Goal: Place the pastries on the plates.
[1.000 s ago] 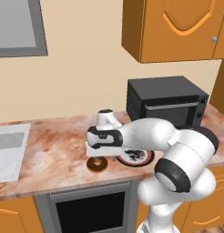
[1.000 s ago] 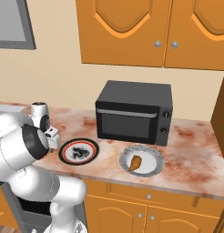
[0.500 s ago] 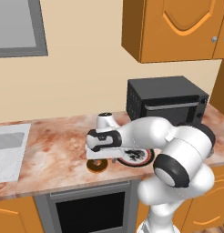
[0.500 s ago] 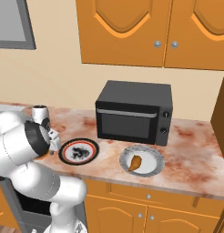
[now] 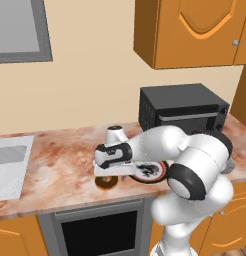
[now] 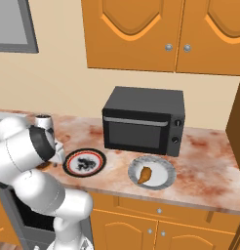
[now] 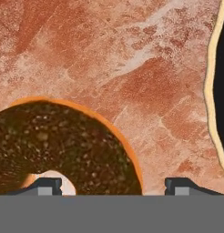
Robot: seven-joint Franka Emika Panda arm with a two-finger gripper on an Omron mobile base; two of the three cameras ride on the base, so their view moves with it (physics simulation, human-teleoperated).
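Down at the front edge of the tabletop (image 5: 55,160) the hand (image 7: 112,184) hangs right over the doughnut (image 7: 63,145), so close that the brown ring takes up the lower left of the hand view. Its two fingertips (image 7: 48,185) stand apart, released, nothing between them: one sits over the doughnut's hole, the other over bare marble to the side. That offset is what worries me. If the fingers close as they are, they look set to catch one wall of the ring, not the whole of it, and the glazed piece could twist, slip out or get nudged toward the tabletop's edge, which is near.

Just beside the doughnut lies the patterned plate (image 6: 84,162), black-rimmed with a thin red ring, with no pastry on it. A carry that drags low might clip that rim. From the left base view the doughnut (image 5: 106,182) is half hidden under the wrist, so I can't be sure how well the hand is centred.

Farther along, the pale plate (image 6: 158,168) already holds the chicken drumstick (image 6: 145,174), near the front of the microwave (image 6: 141,122).
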